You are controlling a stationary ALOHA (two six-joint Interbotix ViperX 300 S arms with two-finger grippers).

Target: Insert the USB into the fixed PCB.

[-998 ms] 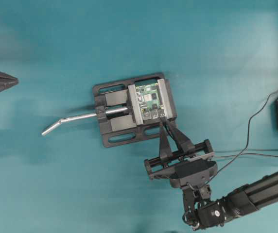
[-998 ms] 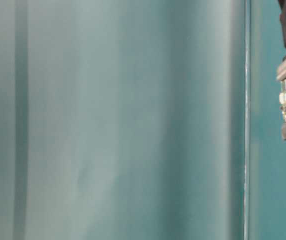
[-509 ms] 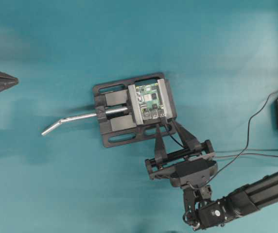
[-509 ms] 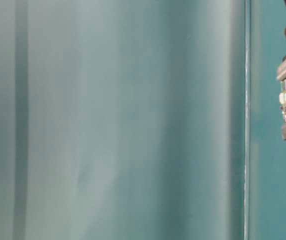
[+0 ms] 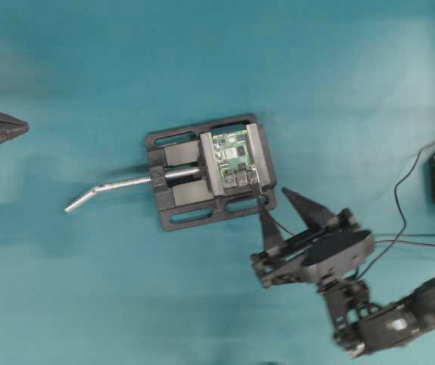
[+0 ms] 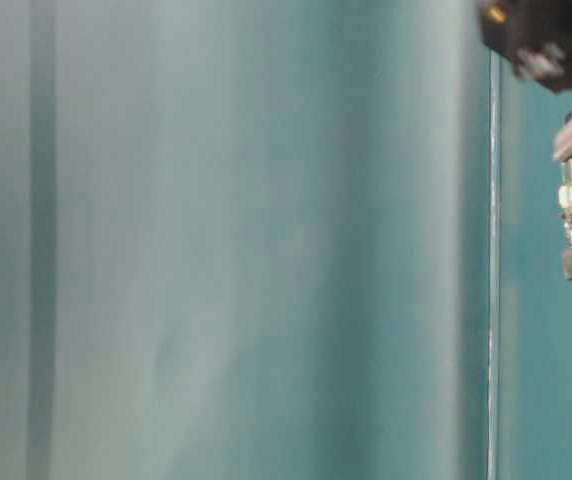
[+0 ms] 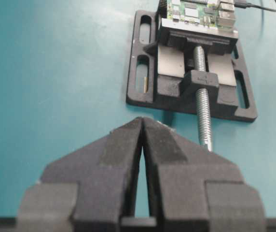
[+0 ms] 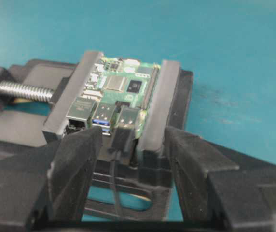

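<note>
Two claws: the right black two-fingered gripper (image 8: pixel 131 169) stands spread wide with nothing between its fingers; the left black gripper (image 7: pixel 143 145) rests pressed together, well back from the work.
Change: a second ago the right fingers pinched the plug at the board's edge; now they have let go and drawn back toward the lower right in the overhead view.
USB: the small silver-tipped plug with short dark body (image 8: pixel 122 135) sits in a silver port on the board, its thin black cable (image 8: pixel 115 186) trailing down between the fingers.
Board: the small green rectangular circuit board (image 5: pixel 233 160) is clamped in the black vise with grey jaws (image 5: pixel 185 217).
Meaning: insertion looks done; depth of seating cannot be confirmed.
Surroundings: silver bent handle (image 5: pixel 107 189) juts left on the teal table (image 5: pixel 88 91).
Obstacle: the slack cable, the vise and the clamped board lie near the retreating fingers.
</note>
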